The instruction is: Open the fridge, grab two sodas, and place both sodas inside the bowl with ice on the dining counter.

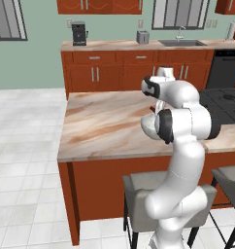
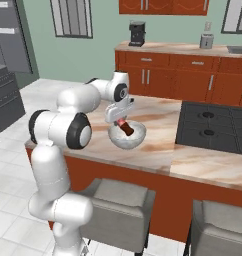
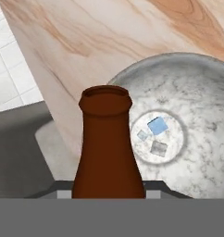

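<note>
Hanging over the bowl (image 2: pixel 127 136), the gripper (image 2: pixel 122 121) is seen pinching a brown bottle (image 2: pixel 126 127), which is held tilted with its neck toward the bowl's hollow. From the hand camera the bottle (image 3: pixel 107 148) is seen rising between the finger tips, its open mouth in front of the speckled bowl (image 3: pixel 197 106), where three small ice cubes (image 3: pixel 155 134) lie at the bottom. The bowl is set on the marbled counter (image 2: pixel 158 155), near its front edge. A black cooktop (image 2: pixel 213 127) is inset beside it to the right, well apart from the bowl. Two grey stools (image 2: pixel 118 205) are placed below the counter edge. On the far wall counter (image 2: pixel 183 49) a coffee maker (image 2: pixel 137 34) and a toaster (image 2: pixel 206 41) are seen. The grey fridge (image 2: pixel 5 65) is seen at the left edge, across the tiled floor. In the left base view the bowl is partly hidden behind the arm (image 1: pixel 180 121).
</note>
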{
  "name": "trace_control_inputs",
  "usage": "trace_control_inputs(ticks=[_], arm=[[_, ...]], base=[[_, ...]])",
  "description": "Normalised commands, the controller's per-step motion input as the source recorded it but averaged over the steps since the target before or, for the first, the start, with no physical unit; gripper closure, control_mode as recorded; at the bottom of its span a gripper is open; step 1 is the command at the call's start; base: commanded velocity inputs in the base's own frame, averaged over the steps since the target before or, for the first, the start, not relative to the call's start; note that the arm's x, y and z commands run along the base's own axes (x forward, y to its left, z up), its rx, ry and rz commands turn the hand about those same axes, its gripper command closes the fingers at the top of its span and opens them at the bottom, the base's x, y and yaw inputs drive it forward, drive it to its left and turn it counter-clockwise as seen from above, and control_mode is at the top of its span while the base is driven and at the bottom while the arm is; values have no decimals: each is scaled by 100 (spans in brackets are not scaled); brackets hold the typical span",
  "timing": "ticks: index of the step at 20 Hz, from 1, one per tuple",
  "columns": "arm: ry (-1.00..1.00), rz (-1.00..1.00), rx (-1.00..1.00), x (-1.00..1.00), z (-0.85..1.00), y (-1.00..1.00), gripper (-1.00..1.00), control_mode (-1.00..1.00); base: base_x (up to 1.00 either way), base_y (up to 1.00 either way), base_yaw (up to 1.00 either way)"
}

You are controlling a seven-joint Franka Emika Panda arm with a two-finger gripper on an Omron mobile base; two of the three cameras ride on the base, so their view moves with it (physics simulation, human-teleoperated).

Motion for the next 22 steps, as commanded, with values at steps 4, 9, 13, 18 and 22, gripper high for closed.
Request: trace_control_inputs(ticks=[4, 9, 13, 18, 22], arm=[[5, 5, 0, 13, -28, -10, 100, -100], [1, 4, 0, 0, -31, 0, 100, -100], [0, 4, 0, 0, -27, 0, 100, -100], [0, 4, 0, 0, -25, 0, 100, -100], [0, 3, 0, 0, -18, 0, 100, -100]], base=[[0, 0, 0], [0, 0, 0], [0, 0, 0], [0, 0, 0], [0, 0, 0]])
